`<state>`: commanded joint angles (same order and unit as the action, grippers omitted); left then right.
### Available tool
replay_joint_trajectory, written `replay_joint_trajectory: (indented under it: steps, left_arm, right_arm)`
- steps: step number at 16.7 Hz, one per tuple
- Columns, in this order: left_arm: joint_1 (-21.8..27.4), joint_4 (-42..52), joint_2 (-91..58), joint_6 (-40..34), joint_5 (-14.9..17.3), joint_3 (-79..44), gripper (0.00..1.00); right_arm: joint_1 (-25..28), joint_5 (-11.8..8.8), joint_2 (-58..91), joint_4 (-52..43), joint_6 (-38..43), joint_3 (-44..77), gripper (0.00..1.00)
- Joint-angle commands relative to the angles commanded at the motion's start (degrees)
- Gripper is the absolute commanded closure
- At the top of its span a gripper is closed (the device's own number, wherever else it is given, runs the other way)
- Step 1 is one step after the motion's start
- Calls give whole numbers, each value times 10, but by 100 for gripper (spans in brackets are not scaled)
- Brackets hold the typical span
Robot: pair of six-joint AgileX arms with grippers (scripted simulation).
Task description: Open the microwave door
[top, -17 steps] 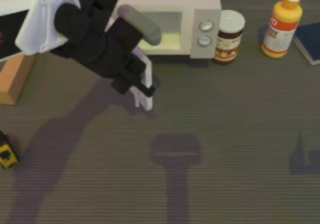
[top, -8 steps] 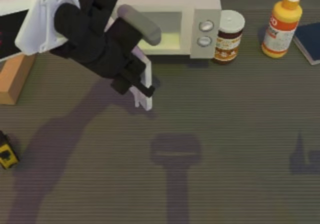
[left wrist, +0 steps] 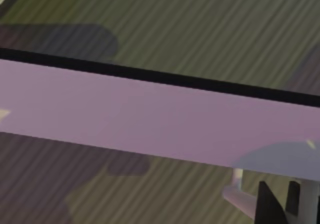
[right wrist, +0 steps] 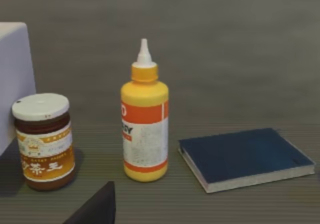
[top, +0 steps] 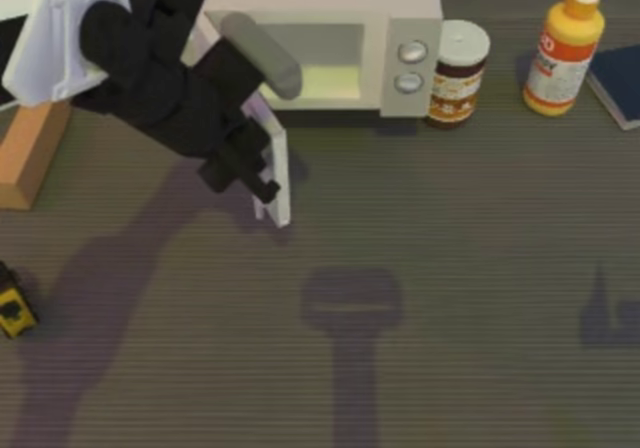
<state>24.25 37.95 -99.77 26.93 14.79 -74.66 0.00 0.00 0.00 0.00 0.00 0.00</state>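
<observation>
Microwave (top: 330, 28) at table's (top: 460, 268) far edge, left of centre, pale interior exposed. Microwave door (top: 279, 173) swung out toward near side, roughly square to front, hinged at left. Left gripper (top: 255, 173) at door's free end by handle, likely pulling it open; jaws' state cannot tell. Left arm reaches in from upper left, angled down across door. Right gripper out of top view, parked; its wrist camera faces jar (right wrist: 44, 141), glue bottle (right wrist: 145, 119), blue book (right wrist: 245, 156).
</observation>
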Motion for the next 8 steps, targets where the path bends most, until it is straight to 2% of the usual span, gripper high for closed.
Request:
replay_joint_trajectory:
  steps: [2,8]
  left_arm:
    - [-8,5,3,19,9,4,100]
    - [-9,6,3,21,10,4,100]
  right_arm:
    - [0,0,0,0,0,0,0]
    - [0,0,0,0,0,0,0]
